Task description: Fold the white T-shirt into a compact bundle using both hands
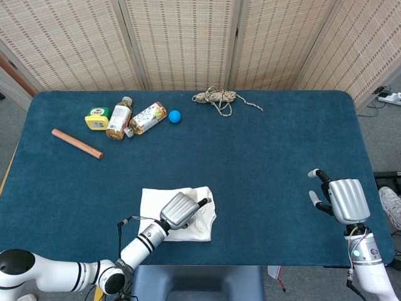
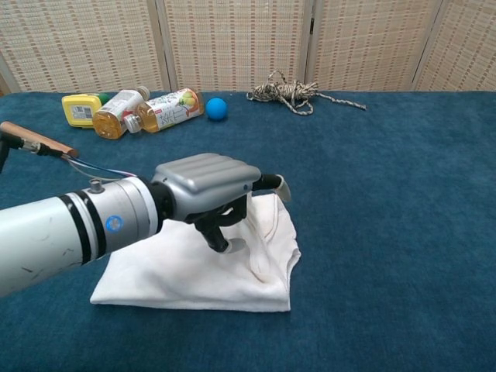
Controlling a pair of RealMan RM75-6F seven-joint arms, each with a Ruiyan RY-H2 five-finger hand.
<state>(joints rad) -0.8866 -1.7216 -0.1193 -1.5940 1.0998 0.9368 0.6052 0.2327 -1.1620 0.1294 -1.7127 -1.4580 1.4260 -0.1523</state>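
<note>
- Where the blue tabletop (image 1: 263, 163) nears its front edge, the white T-shirt (image 1: 156, 204) lies folded into a rough rectangle, left of centre in the head view.
- The left robot hand (image 1: 180, 211) sits over the shirt's right half, palm down, its fingers (image 2: 219, 236) parted over the cloth; in the chest view one fingertip presses into the fabric, and whether any cloth is pinched I cannot tell.
- The shirt's right side (image 2: 271, 240) is bunched into soft ridges just beside that hand, while the left part (image 2: 147, 271) lies flat.
- The right robot hand (image 1: 341, 199) hovers well apart over the tabletop's right front corner, holding nothing, with its fingers parted.
- Along the far left lie a yellow container (image 1: 97, 118), two bottles on their sides (image 1: 119, 117) (image 1: 147, 118) and a small blue ball (image 1: 174, 116), close together.
- A wooden stick (image 1: 76, 143) lies nearer, left of them.
- A tangle of rope (image 1: 219, 98) rests at the far edge near the middle.
</note>
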